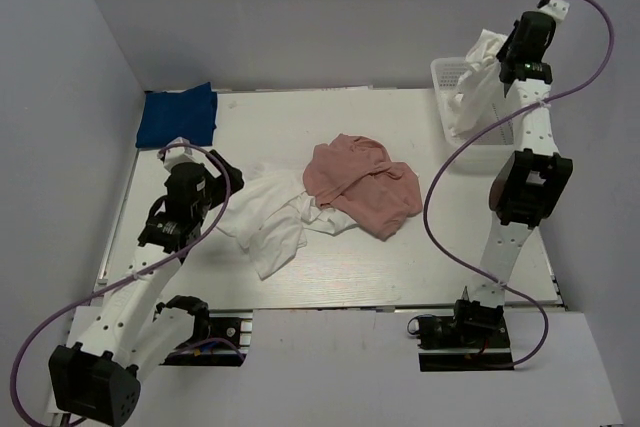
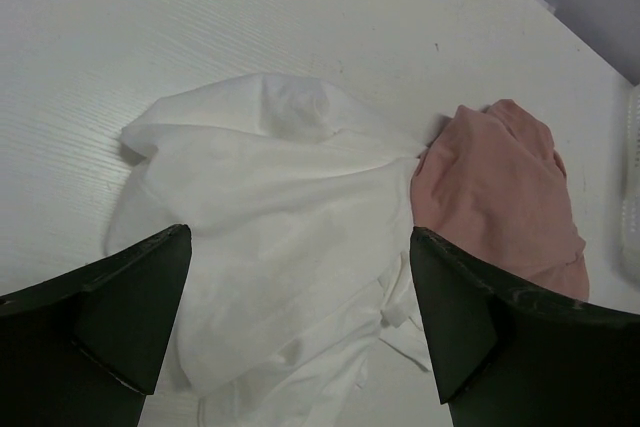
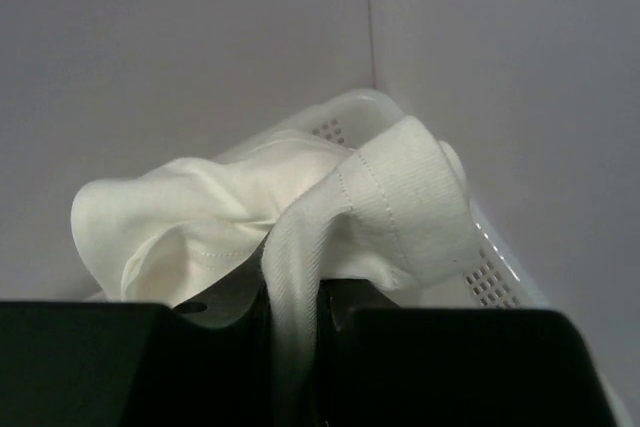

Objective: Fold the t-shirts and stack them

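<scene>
**A:** What is shown from above?

**B:** A blue t-shirt is seen lying flat in the far left corner of the surface. A pink t-shirt is heaped near the middle. A crumpled white t-shirt is spread on its left side, touching it and reaching toward the left edge. A basket is placed at the far right corner. A hanging white t-shirt is held up over the basket by the right gripper, and its lower part drapes down into the basket.

**A:** And what is shown by the left wrist camera?

**B:** The left gripper is seen with its fingers spread wide over the crumpled white t-shirt. Nothing is held between them. The tips do not touch the cloth. The pink t-shirt is seen beyond, pressed against the white one. A strip of the basket is caught at the right border.

**A:** And by the right wrist camera?

**B:** The right gripper is seen pressed together on a ribbed, stitched fold of the hanging white t-shirt. The fold is pinched between the two dark fingers. More cloth is bunched above them. The perforated rim of the basket is seen behind the cloth, against the corner of the walls.
</scene>
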